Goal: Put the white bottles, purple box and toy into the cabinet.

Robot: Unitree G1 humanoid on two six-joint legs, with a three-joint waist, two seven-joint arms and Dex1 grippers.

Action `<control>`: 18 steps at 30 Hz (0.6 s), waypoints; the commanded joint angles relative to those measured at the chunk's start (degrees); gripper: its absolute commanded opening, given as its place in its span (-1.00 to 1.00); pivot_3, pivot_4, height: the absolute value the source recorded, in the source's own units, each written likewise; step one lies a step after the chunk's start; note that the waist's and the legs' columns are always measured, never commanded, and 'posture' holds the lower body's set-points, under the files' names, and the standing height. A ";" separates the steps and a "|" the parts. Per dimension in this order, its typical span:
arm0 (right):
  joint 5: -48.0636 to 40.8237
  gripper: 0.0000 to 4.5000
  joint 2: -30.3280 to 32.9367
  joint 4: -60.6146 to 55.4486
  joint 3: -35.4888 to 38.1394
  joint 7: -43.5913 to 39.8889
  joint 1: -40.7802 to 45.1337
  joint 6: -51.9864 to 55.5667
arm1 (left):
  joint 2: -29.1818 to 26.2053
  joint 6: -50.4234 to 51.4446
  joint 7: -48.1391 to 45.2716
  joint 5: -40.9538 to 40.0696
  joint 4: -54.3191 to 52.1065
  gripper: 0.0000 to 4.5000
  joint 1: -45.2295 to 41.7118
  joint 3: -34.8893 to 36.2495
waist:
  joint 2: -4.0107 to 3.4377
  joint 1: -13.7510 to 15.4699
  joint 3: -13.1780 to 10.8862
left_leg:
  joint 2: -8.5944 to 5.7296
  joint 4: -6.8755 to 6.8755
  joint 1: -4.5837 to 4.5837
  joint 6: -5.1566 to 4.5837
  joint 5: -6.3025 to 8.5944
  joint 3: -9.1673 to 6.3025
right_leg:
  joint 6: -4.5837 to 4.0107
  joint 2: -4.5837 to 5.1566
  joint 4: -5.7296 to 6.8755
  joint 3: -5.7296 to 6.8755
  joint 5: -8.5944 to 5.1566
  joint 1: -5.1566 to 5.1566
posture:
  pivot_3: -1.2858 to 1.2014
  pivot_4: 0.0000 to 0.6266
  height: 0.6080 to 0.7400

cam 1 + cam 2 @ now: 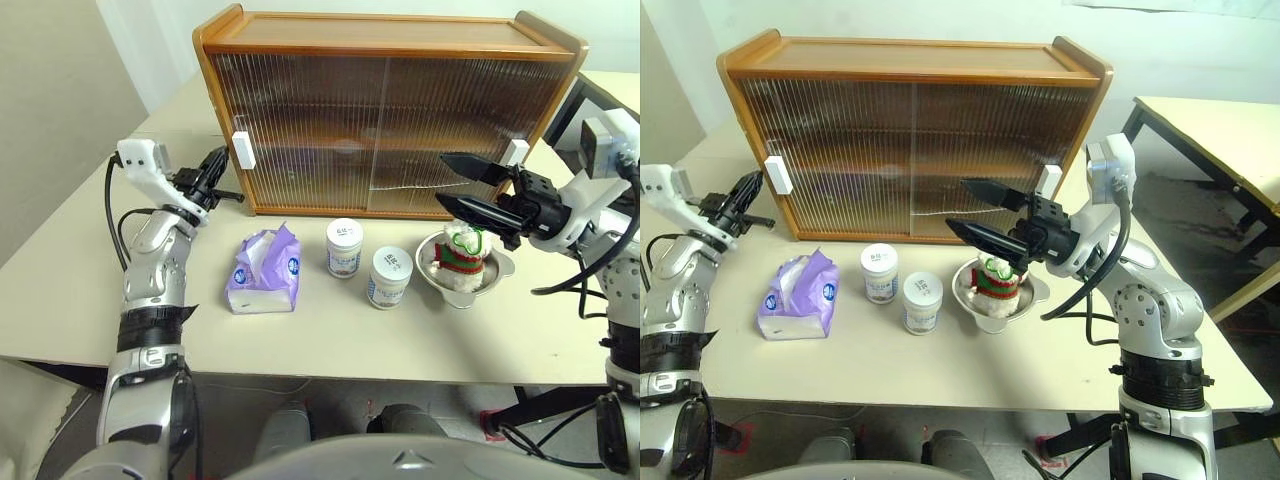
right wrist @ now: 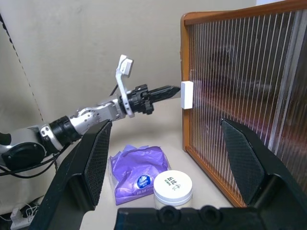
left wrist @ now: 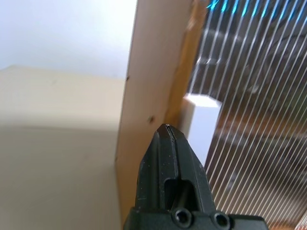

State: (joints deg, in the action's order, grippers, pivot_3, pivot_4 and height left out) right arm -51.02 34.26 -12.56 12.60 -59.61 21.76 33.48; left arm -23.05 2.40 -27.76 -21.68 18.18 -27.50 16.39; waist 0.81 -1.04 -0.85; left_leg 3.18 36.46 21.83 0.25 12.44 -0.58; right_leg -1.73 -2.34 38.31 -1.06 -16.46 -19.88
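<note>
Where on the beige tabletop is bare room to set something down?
Free: the stretch of the beige table left of the lavender tissue pack, and the front strip along its near edge. Crowded: before the wooden ribbed-door cabinet, where the pack, two white jars and the steel bowl with the plush toy sit.

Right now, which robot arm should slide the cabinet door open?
Probably the left. The left gripper, shut, has its tip right at the white handle on the closed cabinet. The right gripper hangs open above the toy.
</note>
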 commanded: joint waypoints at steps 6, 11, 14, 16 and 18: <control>-0.01 1.00 0.06 -0.69 0.63 0.37 -0.13 -0.84 | 2.24 0.08 -1.32 1.73 2.10 -1.00 -3.59 -3.44 | 0.00 -0.19 0.00 | 0.00 0.19 0.02 -0.06 -0.05 0.00 | 0.19 0.00 0.00 0.00 0.08 -0.13 | -0.05 -1.00 1.00; -0.25 1.00 0.07 -1.29 0.95 0.77 -0.66 -0.87 | 3.03 2.05 -2.56 1.29 0.99 -1.00 -3.77 -5.02 | 0.00 -0.32 0.00 | 0.00 0.25 0.04 -0.07 -0.05 0.00 | 0.26 0.00 -0.02 -0.01 0.10 -0.13 | -0.06 -1.00 1.00; -0.34 1.00 0.08 -1.46 1.01 0.94 -0.79 -0.91 | 3.41 2.84 -3.73 1.64 0.70 -1.00 -4.11 -6.46 | 0.00 -0.38 0.00 | -0.01 0.28 0.05 -0.07 -0.05 0.00 | 0.29 0.00 -0.02 -0.01 0.12 -0.13 | -0.06 -1.00 1.00; -0.34 1.00 0.03 -1.48 0.99 1.07 -0.74 -0.92 | 3.79 3.26 -4.33 1.63 0.92 -1.00 -4.47 -7.17 | 0.00 -0.37 0.00 | -0.01 0.29 0.05 -0.07 -0.05 0.00 | 0.30 0.00 -0.03 -0.01 0.13 -0.13 | -0.06 -1.00 1.00; -0.34 1.00 0.02 -1.51 1.01 1.15 -0.71 -0.92 | 3.98 3.49 -5.30 2.02 1.48 -1.00 -4.87 -8.23 | 0.00 -0.41 0.00 | -0.01 0.30 0.06 -0.07 -0.05 0.01 | 0.31 0.00 -0.03 -0.01 0.14 -0.13 | -0.06 -1.00 1.00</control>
State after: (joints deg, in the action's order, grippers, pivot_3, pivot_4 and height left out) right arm -51.04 34.26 -13.19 12.76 -58.71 21.28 33.26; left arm -19.25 5.09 -31.85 -20.33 19.71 -31.41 9.57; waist 0.81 -1.45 -0.85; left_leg 3.17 36.76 21.89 0.18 12.39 -0.57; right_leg -1.42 -2.33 38.27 -1.08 -16.32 -20.01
